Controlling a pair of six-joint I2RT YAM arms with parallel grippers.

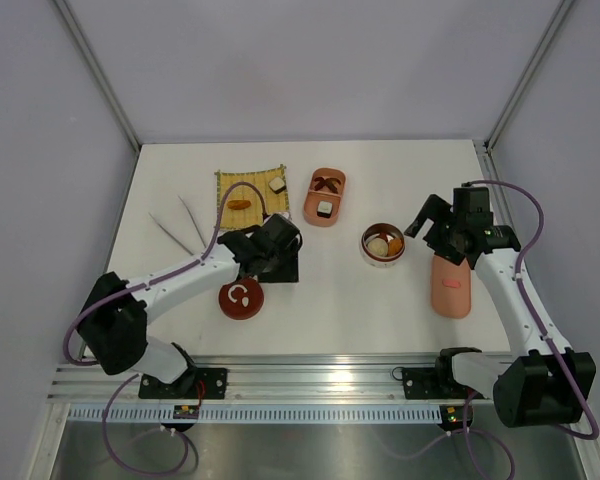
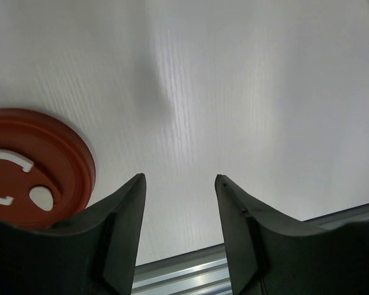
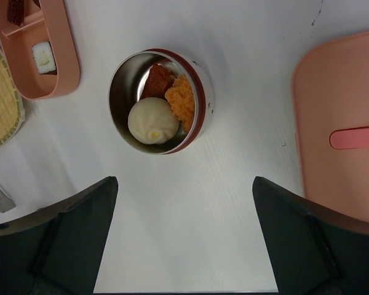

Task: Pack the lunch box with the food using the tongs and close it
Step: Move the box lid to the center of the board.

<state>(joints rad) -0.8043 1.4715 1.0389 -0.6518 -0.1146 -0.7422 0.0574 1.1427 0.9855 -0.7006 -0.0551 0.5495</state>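
Observation:
The slim pale tongs [image 1: 180, 226] lie on the table left of the yellow mat [image 1: 250, 188], with no gripper on them. An orange food lump [image 1: 240, 204] and a sushi block [image 1: 277, 184] rest on the mat. The pink lunch box [image 1: 326, 197] holds dark pieces and a sushi block [image 3: 42, 56]. A round metal pot [image 3: 160, 101] holds a white bun, a brown lump and an orange lump. My left gripper [image 2: 179, 184] hangs open over bare table beside the red round lid [image 2: 31, 166]. My right gripper [image 3: 184, 184] stands wide open just short of the pot, nothing between its fingers.
The pink oval lid [image 1: 451, 285] lies flat under my right arm, at the right edge of the right wrist view [image 3: 338, 141]. The red round lid [image 1: 241, 298] sits near the front. A metal rail [image 2: 190, 270] runs along the near table edge.

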